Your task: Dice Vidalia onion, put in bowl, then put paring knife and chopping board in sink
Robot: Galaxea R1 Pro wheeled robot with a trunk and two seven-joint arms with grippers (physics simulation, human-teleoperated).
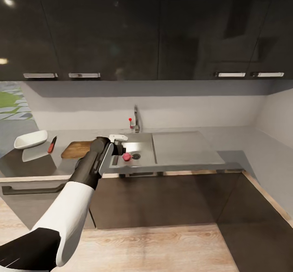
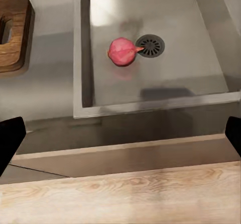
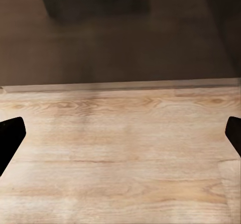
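Observation:
The Vidalia onion [image 1: 127,156] [image 2: 122,51], pinkish-red, lies on the floor of the grey sink [image 1: 143,145] [image 2: 201,68], right beside the round drain [image 2: 150,45]. My left gripper [image 1: 119,146] [image 2: 120,138] hovers over the sink's front-left edge, a little short of the onion, open with nothing between its dark fingertips [image 2: 10,138]. The brown chopping board [image 1: 76,149] [image 2: 12,33] lies on the countertop [image 1: 36,164] left of the sink. Further left are the red-handled paring knife [image 1: 52,144] and the white bowl [image 1: 30,140]. My right gripper [image 3: 120,136] is open over wooden floor.
A chrome tap [image 1: 136,119] with a red dot stands behind the basin. The flat drainboard [image 1: 183,146] stretches to the right. Dark wall cabinets [image 1: 146,28] hang overhead, dark base cabinets [image 1: 162,199] stand below, and the counter turns a corner at the right.

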